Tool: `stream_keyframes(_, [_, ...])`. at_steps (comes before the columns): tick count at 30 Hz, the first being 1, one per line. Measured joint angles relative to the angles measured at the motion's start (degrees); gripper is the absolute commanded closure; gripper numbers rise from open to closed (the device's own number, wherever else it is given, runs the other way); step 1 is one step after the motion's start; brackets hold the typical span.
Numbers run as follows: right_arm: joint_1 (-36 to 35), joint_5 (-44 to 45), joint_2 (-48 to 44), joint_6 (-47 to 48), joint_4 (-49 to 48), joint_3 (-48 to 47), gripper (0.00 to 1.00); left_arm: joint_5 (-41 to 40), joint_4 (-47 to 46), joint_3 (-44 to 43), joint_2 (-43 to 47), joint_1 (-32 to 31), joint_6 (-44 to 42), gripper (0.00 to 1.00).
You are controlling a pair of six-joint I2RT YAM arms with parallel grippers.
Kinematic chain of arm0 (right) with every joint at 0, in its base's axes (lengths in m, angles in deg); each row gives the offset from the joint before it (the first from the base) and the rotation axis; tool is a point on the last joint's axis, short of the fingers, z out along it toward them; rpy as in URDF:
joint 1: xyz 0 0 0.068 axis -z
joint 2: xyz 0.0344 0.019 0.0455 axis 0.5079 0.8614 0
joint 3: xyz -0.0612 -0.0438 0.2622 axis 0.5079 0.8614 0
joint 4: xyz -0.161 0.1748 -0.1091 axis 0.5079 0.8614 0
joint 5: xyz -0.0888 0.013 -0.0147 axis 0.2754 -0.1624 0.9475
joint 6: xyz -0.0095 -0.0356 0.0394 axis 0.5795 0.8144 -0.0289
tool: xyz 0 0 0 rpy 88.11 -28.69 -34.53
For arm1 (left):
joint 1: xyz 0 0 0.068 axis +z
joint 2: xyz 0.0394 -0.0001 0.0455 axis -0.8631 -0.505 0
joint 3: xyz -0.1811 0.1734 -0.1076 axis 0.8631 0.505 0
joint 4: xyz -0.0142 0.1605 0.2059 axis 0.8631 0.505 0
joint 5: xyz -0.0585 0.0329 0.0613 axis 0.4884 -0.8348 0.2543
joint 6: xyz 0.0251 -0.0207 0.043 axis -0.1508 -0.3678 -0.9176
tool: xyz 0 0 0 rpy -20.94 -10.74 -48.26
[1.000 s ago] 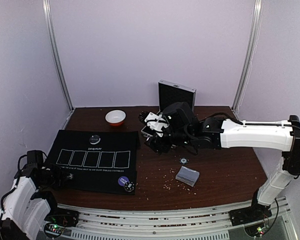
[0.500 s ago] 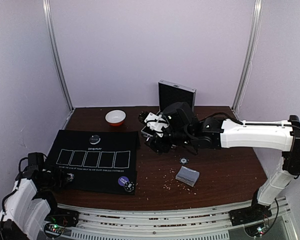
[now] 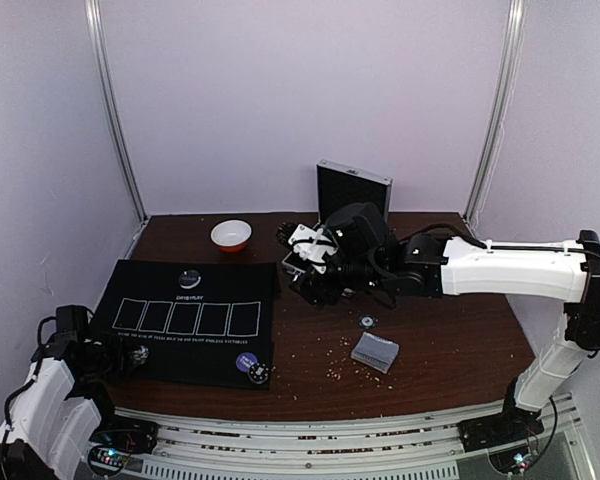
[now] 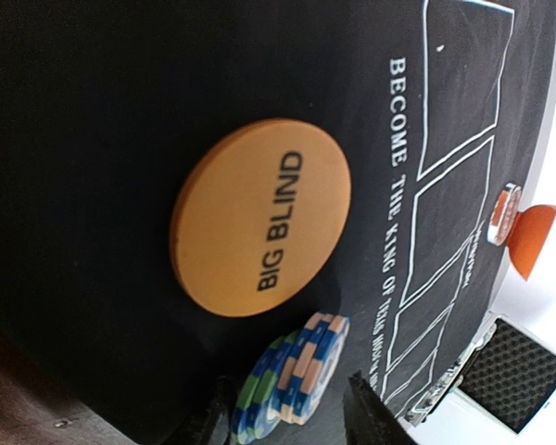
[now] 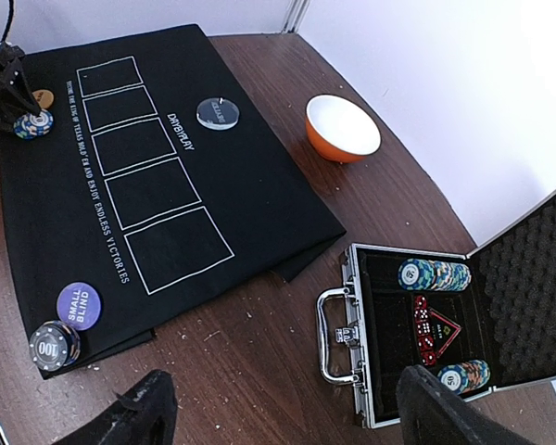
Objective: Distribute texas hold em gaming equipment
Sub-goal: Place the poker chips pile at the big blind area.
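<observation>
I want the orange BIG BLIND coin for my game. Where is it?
The orange BIG BLIND coin lies flat on the black mat, at its near-left corner, right beside a small stack of striped chips.

The orange disc (image 4: pixel 259 218) in the middle of the left wrist view reads "BIG BLIND" in black; to its right the black mat (image 4: pixel 93 102) carries white print beginning "BECOME THE KING OF TEXAS". In the right wrist view that line runs along the row of boxes (image 5: pixel 134 153) and ends "AND ENJOY ENDLESS VICTORIES"; a brand-like word, seemingly "DAYBYPLAY", stands on the boxes' other side; at lower left the purple disc (image 5: pixel 79 304) says "SMALL BLIND"; the black chip (image 5: pixel 55 344) beside it says "100"; the grey disc (image 5: pixel 218 113) has lettering too small to read.
</observation>
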Motion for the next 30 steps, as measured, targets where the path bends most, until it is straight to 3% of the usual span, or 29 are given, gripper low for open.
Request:
stream_keyframes(9, [0.0, -1.07, 0.02, 0.02, 0.35, -0.74, 0.15, -3.63, 4.52, -3.02, -0.07, -0.02, 0.39, 0.32])
stream_keyframes(17, [0.0, -1.77, 0.09, 0.37, 0.57, -1.27, 0.15, -9.35, 10.05, -6.8, -0.7, 0.0, -1.73, 0.32])
stream_keyframes(25, [0.0, -2.38, 0.13, 1.07, 0.92, -1.27, 0.14, -15.41, 8.17, -17.25, -3.13, -1.92, -15.28, 0.36])
stream_keyframes(30, [0.0, -2.86, 1.2, 1.36, 1.46, -2.12, 0.14, -18.01, 5.86, -24.9, -15.82, -9.81, -27.78, 0.34])
